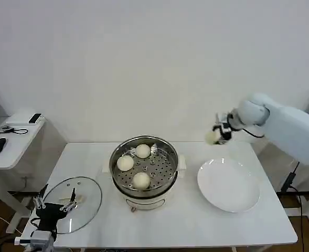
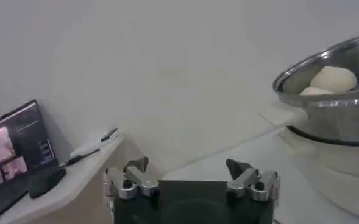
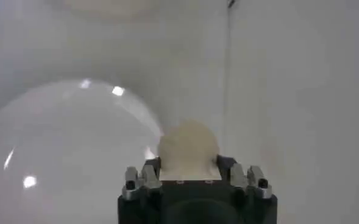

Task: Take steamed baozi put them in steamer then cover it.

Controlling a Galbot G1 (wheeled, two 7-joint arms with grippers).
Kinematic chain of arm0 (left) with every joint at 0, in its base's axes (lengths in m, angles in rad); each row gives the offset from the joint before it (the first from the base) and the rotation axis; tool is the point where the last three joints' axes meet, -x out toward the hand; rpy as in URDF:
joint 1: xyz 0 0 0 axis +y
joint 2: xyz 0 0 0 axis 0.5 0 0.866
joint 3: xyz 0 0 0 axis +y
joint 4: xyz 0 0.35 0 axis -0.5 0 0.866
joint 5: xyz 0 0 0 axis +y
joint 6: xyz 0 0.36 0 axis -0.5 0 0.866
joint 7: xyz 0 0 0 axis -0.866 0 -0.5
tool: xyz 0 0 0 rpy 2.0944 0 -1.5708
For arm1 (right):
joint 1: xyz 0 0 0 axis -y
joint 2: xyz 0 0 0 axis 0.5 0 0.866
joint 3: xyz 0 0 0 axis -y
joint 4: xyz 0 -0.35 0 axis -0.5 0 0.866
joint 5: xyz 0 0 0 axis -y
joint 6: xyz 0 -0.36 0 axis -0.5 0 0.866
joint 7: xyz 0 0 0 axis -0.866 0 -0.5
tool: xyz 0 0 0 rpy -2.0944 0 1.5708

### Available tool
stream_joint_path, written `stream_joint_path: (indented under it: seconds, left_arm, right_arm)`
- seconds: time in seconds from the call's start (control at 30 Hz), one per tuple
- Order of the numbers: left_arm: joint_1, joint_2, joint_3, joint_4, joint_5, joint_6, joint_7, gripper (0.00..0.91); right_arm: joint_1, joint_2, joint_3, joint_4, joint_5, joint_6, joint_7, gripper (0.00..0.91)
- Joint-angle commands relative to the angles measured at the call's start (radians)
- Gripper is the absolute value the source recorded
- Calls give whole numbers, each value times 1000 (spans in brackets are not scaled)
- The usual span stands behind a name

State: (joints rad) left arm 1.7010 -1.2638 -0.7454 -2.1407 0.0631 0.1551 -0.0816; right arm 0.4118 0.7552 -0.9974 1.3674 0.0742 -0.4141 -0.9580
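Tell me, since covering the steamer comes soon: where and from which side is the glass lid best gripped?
Probably by the pale handle at the centre of the cover, coming straight down from above. The lid lies flat on the table, so its thin rim offers little to pinch, while the handle stands up. The left gripper, open, is off to the near left of it.

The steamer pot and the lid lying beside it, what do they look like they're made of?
The round shiny steamer pot looks like polished stainless steel: mirror-bright wall, perforated grey tray. The round clear lid looks like glass with a metal rim: the table shows through it.
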Motion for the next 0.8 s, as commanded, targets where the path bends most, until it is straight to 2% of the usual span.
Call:
stream_joint_path:
  seconds: [0.03,0.13,0.23,0.4,0.57,0.8]
  left_arm:
    - [0,-4,-1,-6,2,0,-1,907]
    - [1,-4,-1,-8,4,0,-1,907]
    - [3,-6,-6,-9,4,0,-1,907]
    - [5,-6,-12,-11,4,1,-1,907]
    - [2,-6,-20,-9,1,1,0,907]
    - [5,-3,-26,-5,0,0,0,907]
  right_arm:
    - [190,217,-173,95,352,-236,169,635]
    - [153,273,-174,78,370,-262,210,635]
    - [113,334,-171,61,431,-302,260,635]
    - [78,388,-178,38,492,-315,298,645]
    - [38,420,-183,13,491,-316,313,645]
    - [-5,420,-192,-2,441,-317,307,645]
